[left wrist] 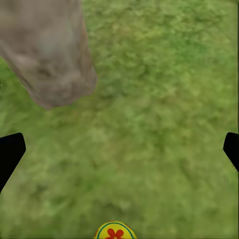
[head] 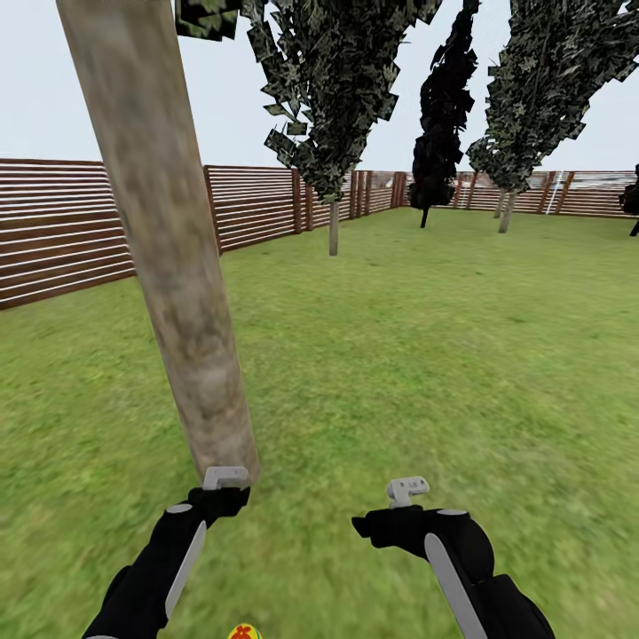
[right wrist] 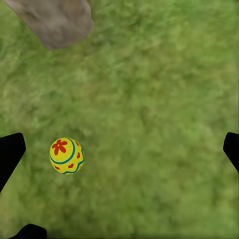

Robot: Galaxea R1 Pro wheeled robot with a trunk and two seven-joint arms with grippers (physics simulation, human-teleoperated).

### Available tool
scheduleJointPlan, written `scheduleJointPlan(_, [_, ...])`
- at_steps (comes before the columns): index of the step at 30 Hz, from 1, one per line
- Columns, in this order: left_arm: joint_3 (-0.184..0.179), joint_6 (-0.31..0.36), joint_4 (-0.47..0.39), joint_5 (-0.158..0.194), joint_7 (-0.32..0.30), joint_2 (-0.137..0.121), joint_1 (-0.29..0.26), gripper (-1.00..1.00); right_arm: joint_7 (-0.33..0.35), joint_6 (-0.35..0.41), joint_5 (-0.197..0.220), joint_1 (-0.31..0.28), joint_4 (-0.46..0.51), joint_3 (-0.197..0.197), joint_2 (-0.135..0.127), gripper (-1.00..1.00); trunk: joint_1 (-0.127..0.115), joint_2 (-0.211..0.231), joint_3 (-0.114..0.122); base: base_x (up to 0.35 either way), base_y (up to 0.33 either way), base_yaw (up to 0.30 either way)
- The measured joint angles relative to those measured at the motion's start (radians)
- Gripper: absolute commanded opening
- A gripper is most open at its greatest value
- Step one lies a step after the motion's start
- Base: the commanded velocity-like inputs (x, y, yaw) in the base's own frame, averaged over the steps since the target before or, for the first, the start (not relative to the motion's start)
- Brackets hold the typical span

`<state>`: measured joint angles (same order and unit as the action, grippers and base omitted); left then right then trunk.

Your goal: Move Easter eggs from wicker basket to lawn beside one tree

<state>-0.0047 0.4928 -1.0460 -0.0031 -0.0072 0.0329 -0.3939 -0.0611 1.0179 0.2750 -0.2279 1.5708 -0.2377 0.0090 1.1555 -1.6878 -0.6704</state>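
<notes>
Yellow with a red flower and blue-green bands, one Easter egg (right wrist: pixel 66 155) lies on the lawn (head: pixel 417 355), a little way out from the foot of the tree (head: pixel 169 248); in the head view its top (head: pixel 244 633) just shows at the lower edge, nearest the robot, between the two black arms. Both arms hang over the grass. The left hand (left wrist: pixel 119 149) has its fingers (left wrist: pixel 10 152) spread wide apart with nothing between them, the egg (left wrist: pixel 115 230) at the edge of its view. The right hand (right wrist: pixel 119 149) is likewise spread and holds nothing. Just beyond the left arm the thick, mottled grey-brown trunk leans up out of the grass. Farther off stand thin-trunked trees (head: pixel 333 106) and a dark narrow one (head: pixel 439 115), backed by the brown slat fence (head: pixel 53 226).
</notes>
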Motion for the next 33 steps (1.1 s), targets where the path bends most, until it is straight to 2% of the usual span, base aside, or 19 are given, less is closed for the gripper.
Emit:
scheduleJointPlan(8, [0.001, 0.002, -0.001, 0.002, -0.004, -0.003, 0.000, 1.00, 0.000, -0.027, 0.000, 0.000, -0.001, -0.006, 0.000, 1.00, -0.031, 0.056, 0.025, 0.000, 0.000, 0.000])
scheduleJointPlan(24, [0.000, 0.002, -0.006, 0.000, -0.001, -0.004, 0.000, 1.00, 0.000, -0.032, 0.000, 0.000, -0.001, -0.005, 0.000, 1.00, -0.092, 0.168, 0.075, 0.000, 0.000, 0.000])
scheduleJointPlan(33, [-0.001, 0.000, -0.012, 0.000, 0.001, -0.005, 0.002, 1.00, 0.000, -0.032, 0.000, 0.000, -0.001, -0.004, 0.000, 1.00, -0.092, 0.168, 0.075, -0.025, 0.000, 0.000])
